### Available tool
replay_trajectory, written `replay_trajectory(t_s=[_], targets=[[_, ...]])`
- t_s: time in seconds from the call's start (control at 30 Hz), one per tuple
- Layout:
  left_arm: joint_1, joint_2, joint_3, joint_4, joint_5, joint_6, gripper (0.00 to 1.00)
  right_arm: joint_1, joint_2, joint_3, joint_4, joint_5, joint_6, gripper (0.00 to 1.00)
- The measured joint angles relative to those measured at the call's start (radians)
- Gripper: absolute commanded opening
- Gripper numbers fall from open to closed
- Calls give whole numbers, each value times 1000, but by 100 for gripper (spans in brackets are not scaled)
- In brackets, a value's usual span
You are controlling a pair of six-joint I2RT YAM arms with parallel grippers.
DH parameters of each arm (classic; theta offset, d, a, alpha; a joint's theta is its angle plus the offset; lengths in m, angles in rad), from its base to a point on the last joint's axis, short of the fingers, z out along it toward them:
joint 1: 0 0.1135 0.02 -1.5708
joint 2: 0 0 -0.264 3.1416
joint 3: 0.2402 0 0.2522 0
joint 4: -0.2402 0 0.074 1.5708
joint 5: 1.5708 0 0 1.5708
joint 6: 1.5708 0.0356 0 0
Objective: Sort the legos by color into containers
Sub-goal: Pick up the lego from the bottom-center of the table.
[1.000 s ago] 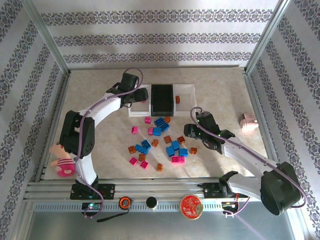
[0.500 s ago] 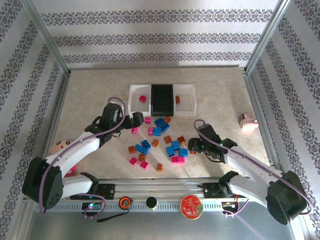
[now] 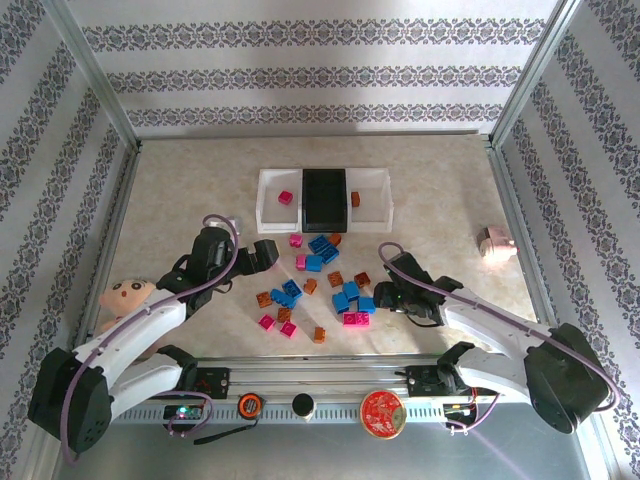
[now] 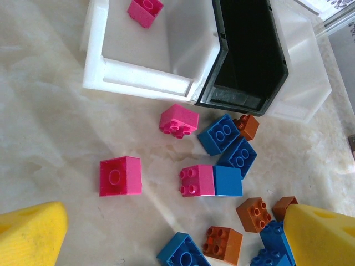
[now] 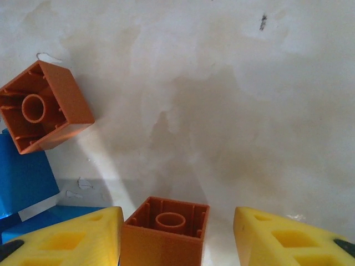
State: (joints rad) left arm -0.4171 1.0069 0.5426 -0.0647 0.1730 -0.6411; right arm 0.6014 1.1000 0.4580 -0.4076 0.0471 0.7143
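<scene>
Pink, blue and orange legos [image 3: 318,285] lie scattered mid-table. The three containers stand behind them. The left white tray [image 3: 268,212] holds one pink brick [image 3: 285,198], the black tray [image 3: 324,198] sits in the middle, and the right white tray [image 3: 374,214] holds an orange brick [image 3: 355,199]. My left gripper [image 3: 266,253] hovers open at the pile's left edge. Its wrist view shows an upturned pink brick [image 4: 119,176] and a pink and blue pair [image 4: 197,180] ahead of its open gripper [image 4: 175,244]. My right gripper [image 5: 177,238] is open around an upturned orange brick [image 5: 163,233], with a gap on the right side.
A doll [image 3: 125,300] lies at the left rail and a pale pink lump [image 3: 493,241] sits at the right edge. Aluminium frame rails [image 3: 300,370] border the table. A second orange brick [image 5: 44,105] and a blue brick [image 5: 25,177] lie left of the right gripper.
My left arm pulled back from the left white tray to the pile's left edge, leaving a pink brick in that tray. My right gripper moved nearer and lower onto the orange brick.
</scene>
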Motion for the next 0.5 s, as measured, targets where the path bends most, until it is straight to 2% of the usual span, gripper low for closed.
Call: replay_trajectory(t_s=[0.27, 0.5], targets=[[0, -10, -7, 0, -14, 0, 100, 12, 55, 3, 37, 0, 17, 31], [0, -19, -23, 0, -27, 0, 100, 12, 5, 48, 11, 1, -25, 26]])
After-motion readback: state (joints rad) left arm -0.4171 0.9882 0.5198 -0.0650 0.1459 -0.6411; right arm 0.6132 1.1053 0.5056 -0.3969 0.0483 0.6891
